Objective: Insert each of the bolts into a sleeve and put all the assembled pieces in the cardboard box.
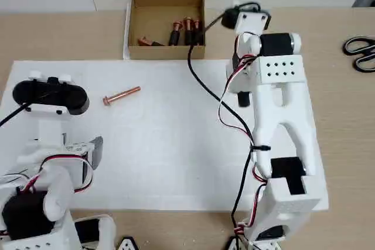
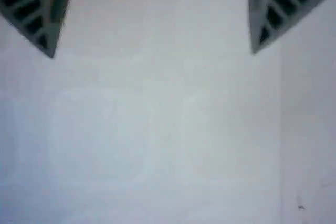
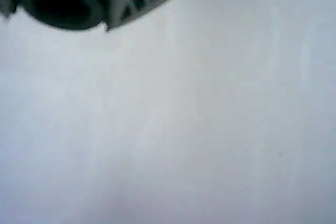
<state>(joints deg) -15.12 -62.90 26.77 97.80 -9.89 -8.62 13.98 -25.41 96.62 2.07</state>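
High view puts the bolt [image 1: 122, 96] ahead of the widely parted, empty left pincer [image 2: 152, 51], while the right pincer [image 3: 55, 17] clamps a black sleeve [image 3: 63, 3].

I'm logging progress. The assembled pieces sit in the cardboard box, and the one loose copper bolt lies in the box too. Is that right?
Not quite. The loose copper bolt lies outside the cardboard box, on the white sheet in front of it, as the high view shows. The assembled pieces do sit in the box.
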